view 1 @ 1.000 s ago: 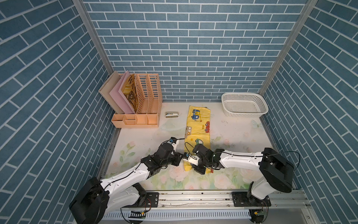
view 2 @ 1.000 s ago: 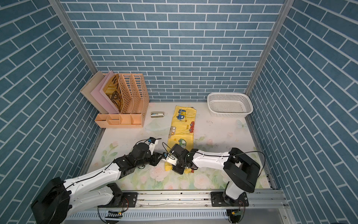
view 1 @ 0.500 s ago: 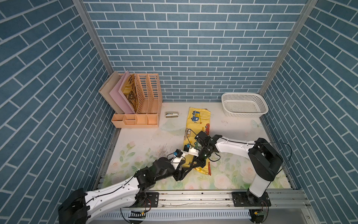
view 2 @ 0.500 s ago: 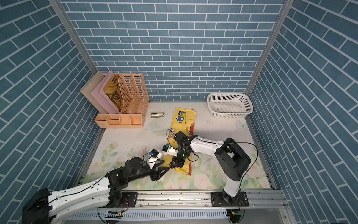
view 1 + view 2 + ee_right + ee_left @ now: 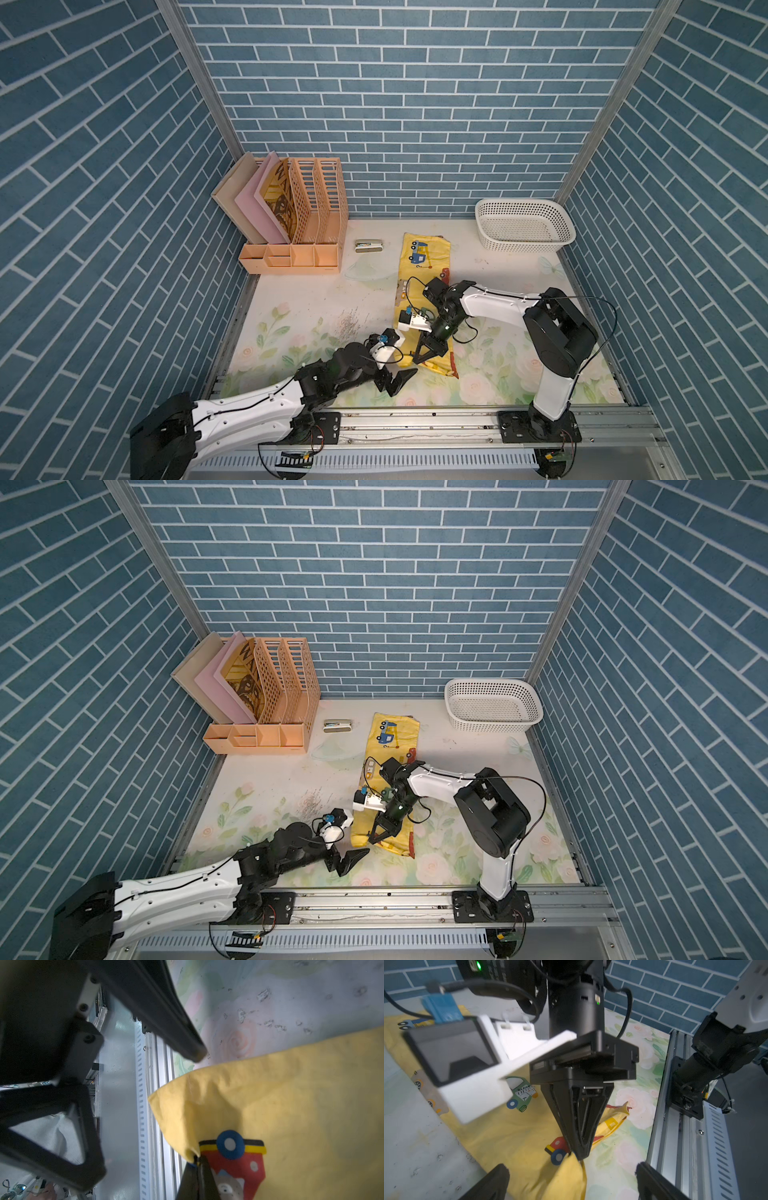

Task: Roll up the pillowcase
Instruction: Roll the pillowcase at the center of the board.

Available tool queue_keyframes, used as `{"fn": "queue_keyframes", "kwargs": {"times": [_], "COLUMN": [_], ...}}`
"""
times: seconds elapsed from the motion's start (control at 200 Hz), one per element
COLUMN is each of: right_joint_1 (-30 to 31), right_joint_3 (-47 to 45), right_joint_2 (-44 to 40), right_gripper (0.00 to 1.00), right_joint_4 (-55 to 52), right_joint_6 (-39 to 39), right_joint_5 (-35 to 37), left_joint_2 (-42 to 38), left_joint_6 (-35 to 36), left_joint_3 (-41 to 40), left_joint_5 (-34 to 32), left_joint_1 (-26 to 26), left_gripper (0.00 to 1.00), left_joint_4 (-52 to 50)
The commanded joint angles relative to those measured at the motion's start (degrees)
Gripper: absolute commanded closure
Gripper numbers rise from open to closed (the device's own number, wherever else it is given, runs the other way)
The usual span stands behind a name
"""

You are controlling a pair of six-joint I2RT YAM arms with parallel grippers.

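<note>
The pillowcase point(image 5: 424, 253) point(image 5: 392, 733) is a long yellow strip printed with cartoon vehicles, running from the back middle of the table toward the front. My right gripper point(image 5: 417, 361) point(image 5: 371, 840) point(image 5: 197, 1159) points down and is shut on a pinch of cloth near its front end, pulling it up into a small peak point(image 5: 577, 1159). My left gripper point(image 5: 397, 380) point(image 5: 347, 860) point(image 5: 571, 1169) stands open just in front of the pillowcase's near left corner, holding nothing. Both of its fingers point(image 5: 182, 1039) show in the right wrist view.
A peach file organiser point(image 5: 307, 216) with folders stands at the back left, with a small metal case point(image 5: 368, 245) beside it. A white perforated basket point(image 5: 523, 226) sits at the back right. The metal rail point(image 5: 415, 419) runs along the front edge. The table covering point(image 5: 299, 299) is pale and floral.
My left gripper has opened, let go of the pillowcase and drawn back toward the front rail. My right gripper has stayed shut on the cloth while its arm swung round.
</note>
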Motion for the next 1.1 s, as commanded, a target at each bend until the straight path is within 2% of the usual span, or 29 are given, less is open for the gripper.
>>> {"fn": "queue_keyframes", "kwargs": {"times": [0.0,0.2,0.295,0.405,0.49,0.63,0.67,0.78,0.84,0.98,1.025,1.095], "right_joint_1": [-0.2,-0.8,-1.9,-2.3,-2.9,-3.3,-3.2,-3.3,-3.3,-3.3,-3.3,-3.3], "right_joint_3": [0.6,1.7,3.6,3.9,4.9,5.2,5.5,5.7,5.9,5.7,5.8,5.5], "right_joint_2": [0.3,3.0,6.0,7.1,6.7,7.4,8.2,10.4,10.7,10.7,10.6,9.5], "right_gripper": [1.0,1.0,1.0,1.0,1.0,1.0,1.0,1.0,1.0,1.0,0.94,0.78], "right_joint_4": [-3.1,-3.8,-6.9,-8.2,-9.6,-9.9,-10.3,-10.9,-11.2,-11.1,-11.0,-9.5], "right_joint_6": [-3.6,-5.2,-7.8,-9.6,-11.3,-11.5,-11.8,-12.2,-12.5,-12.3,-12.1,-10.4], "right_joint_5": [-2.1,-3.5,-6.4,-7.5,-9.5,-10.1,-10.6,-10.5,-10.7,-10.3,-9.9,-8.4], "left_joint_2": [4.0,11.2,12.0,10.4,10.4,15.0,16.3,19.4,20.4,18.6,18.1,18.5], "left_joint_6": [2.7,2.5,0.9,1.0,0.8,1.4,1.8,1.9,1.8,1.9,2.1,2.7], "left_joint_3": [1.2,3.8,2.9,2.5,2.1,3.7,4.3,5.6,6.3,6.7,6.9,8.5], "left_joint_5": [0.9,1.3,-0.2,-2.0,-1.3,-0.6,-0.9,-1.9,-2.7,-3.9,-3.9,-4.0], "left_joint_1": [-1.5,-3.2,-4.3,-4.7,-4.8,-4.8,-4.8,-4.7,-4.6,-4.5,-4.5,-4.5], "left_gripper": [0.0,0.11,0.16,0.32,0.37,0.43,0.48,0.72,0.81,0.9,0.93,1.0], "left_joint_4": [1.7,1.7,3.3,3.3,4.1,3.7,3.9,4.0,3.5,2.8,2.1,-0.9]}}
